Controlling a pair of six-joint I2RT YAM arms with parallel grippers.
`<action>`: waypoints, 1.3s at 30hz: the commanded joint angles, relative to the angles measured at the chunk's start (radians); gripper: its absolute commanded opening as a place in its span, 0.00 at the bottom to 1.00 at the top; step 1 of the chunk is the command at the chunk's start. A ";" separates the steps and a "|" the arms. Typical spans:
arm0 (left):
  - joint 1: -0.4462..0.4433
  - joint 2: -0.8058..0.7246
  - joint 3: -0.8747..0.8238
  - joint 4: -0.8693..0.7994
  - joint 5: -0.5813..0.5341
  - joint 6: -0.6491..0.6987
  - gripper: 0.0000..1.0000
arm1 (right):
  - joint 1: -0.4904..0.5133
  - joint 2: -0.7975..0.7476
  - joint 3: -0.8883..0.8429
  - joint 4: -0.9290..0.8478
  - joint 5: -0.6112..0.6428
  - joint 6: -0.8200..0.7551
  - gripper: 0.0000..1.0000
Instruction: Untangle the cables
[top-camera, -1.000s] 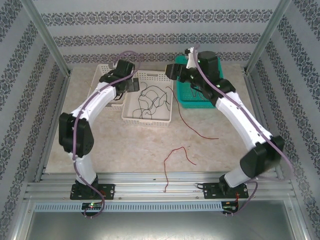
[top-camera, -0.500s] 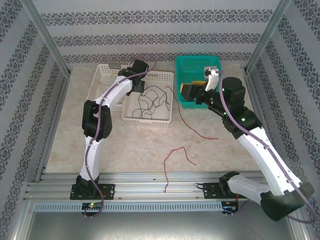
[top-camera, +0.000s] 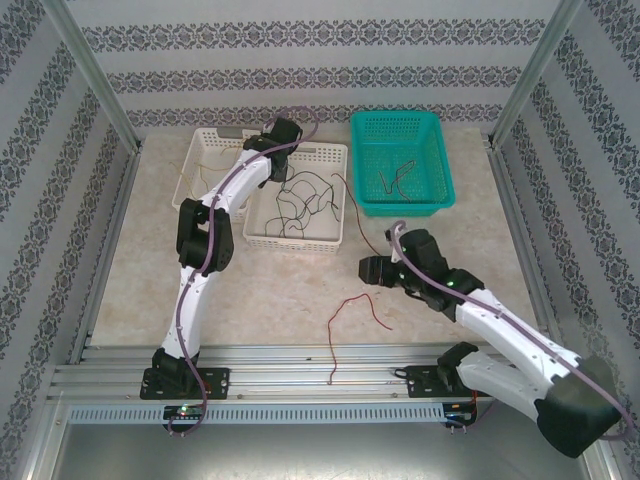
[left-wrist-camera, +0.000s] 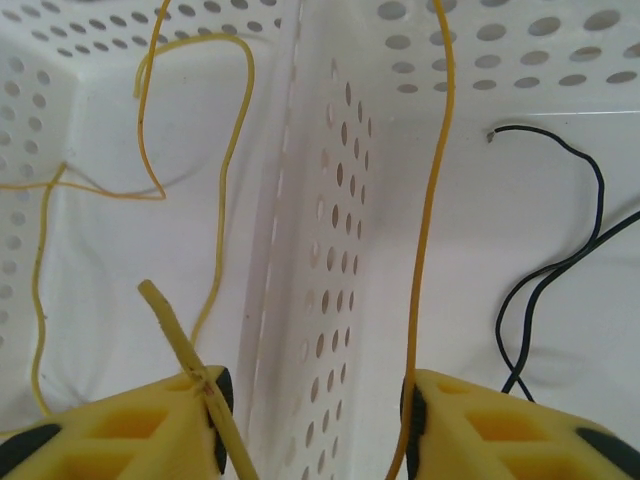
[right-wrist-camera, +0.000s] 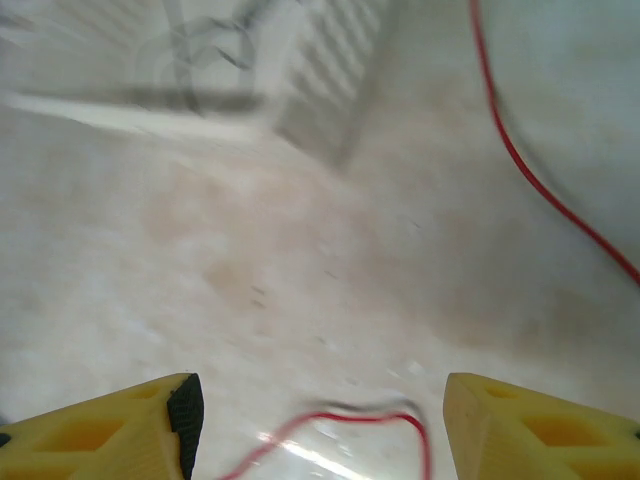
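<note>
While crouched low over the mottled counter (right-wrist-camera: 250, 250), spreads right end effector (right-wrist-camera: 320, 400) released, thin red cable (right-wrist-camera: 350, 416) looping between its fingers. Straddles perforated white basket wall (left-wrist-camera: 330, 250) with outstretched left end effector (left-wrist-camera: 315, 400) released, wavy yellow cables (left-wrist-camera: 430, 200) against both fingers.

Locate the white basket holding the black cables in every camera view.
Top external: the white basket sits mid-table, just left of the green basket.
Left wrist: it takes the right half, with its perforated wall running down the middle.
Right wrist: it is blurred, with its corner at upper left.
Shared landmark: the black cables lying inside it.
</note>
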 joint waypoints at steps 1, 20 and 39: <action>0.014 0.011 0.029 -0.044 0.003 -0.003 0.39 | 0.004 0.064 0.038 0.072 0.119 -0.004 0.66; 0.086 -0.191 -0.056 0.033 0.168 -0.119 0.00 | 0.194 0.281 -0.039 0.107 0.101 0.051 0.65; 0.331 -0.376 -0.489 0.346 0.460 -0.383 0.00 | 0.370 0.295 0.002 0.015 0.179 0.105 0.64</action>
